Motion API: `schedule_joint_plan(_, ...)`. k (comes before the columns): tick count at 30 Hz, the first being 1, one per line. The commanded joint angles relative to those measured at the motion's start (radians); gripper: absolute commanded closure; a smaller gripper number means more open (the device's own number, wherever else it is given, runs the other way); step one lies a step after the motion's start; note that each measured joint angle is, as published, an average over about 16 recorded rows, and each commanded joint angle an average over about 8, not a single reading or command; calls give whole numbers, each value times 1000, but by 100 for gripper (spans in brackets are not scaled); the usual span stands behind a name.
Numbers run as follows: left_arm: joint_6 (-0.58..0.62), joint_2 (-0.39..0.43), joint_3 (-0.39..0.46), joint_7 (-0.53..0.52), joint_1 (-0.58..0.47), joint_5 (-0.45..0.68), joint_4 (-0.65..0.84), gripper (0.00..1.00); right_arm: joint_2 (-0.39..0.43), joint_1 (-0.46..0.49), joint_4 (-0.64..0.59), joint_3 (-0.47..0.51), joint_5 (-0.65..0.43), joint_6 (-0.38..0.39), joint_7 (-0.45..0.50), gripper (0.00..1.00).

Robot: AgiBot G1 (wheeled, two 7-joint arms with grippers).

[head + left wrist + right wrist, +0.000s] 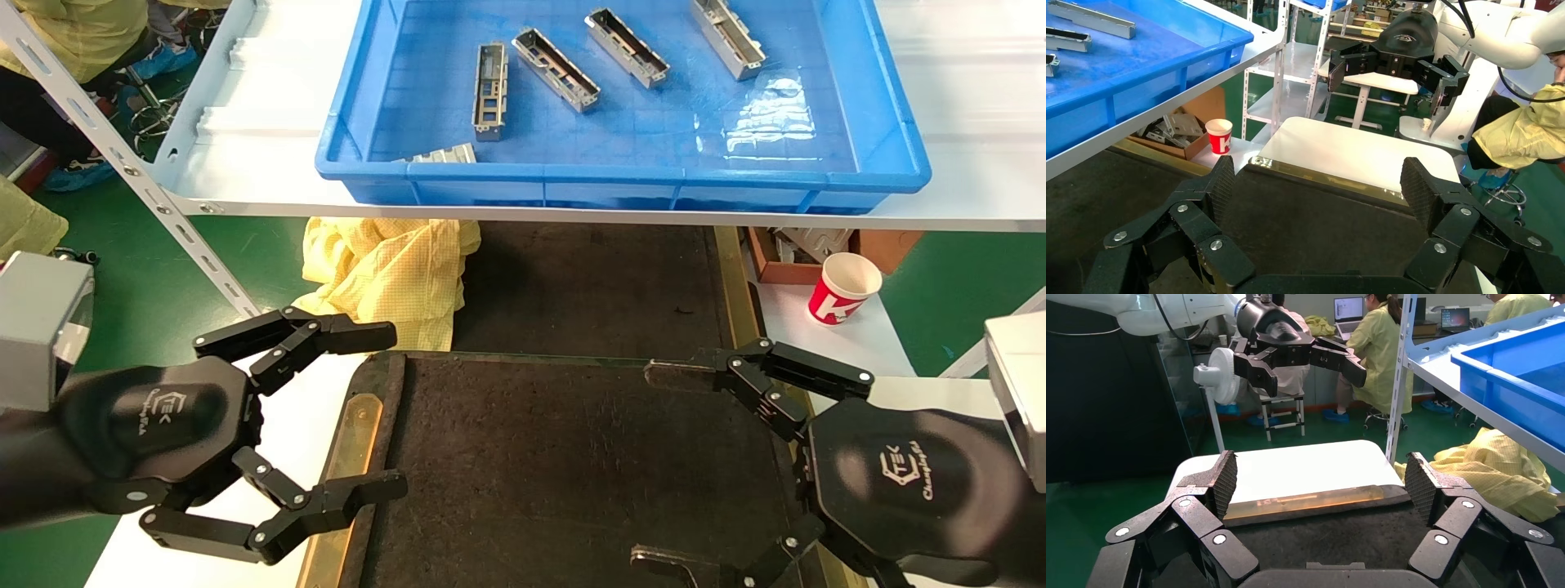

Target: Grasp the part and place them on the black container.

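Several silver-grey channel parts point(555, 69) lie in a blue bin point(621, 175) on the shelf at the back; one point(490, 91) lies left of the others, and another point(445, 154) leans at the bin's front wall. The black container point(556, 457) with brass edge strips lies on the white table below, and nothing lies on it. My left gripper point(392, 412) is open and empty at the container's left edge. My right gripper point(654, 465) is open and empty over its right side. Both wrist views show the bare black surface point(1309, 220) point(1333, 539) between the open fingers.
A white shelf edge point(523, 214) runs across above the container. A yellow cloth point(392, 273) lies behind the container's left corner. A red-and-white paper cup point(842, 287) and a cardboard box point(817, 249) stand at the right. A slanted metal strut point(139, 175) stands at the left.
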Motion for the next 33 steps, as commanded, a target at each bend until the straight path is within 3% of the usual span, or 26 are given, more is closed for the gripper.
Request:
schedule_joint_plan(1, 0, 0, 0, 0, 0, 0, 0, 1, 0, 0, 0, 0, 0, 0, 0, 0)
schedule_joint_plan(3, 0, 0, 0, 0, 0, 0, 0, 11, 0, 0, 0, 0, 0, 0, 0, 0)
schedule_joint_plan(9, 0, 0, 0, 0, 0, 0, 0, 84, 0, 0, 0, 0, 0, 0, 0, 0)
schedule_joint_plan(11, 0, 0, 0, 0, 0, 0, 0, 100, 0, 0, 0, 0, 0, 0, 0, 0)
schedule_joint_plan(33, 0, 0, 0, 0, 0, 0, 0, 100, 0, 0, 0, 0, 0, 0, 0, 0)
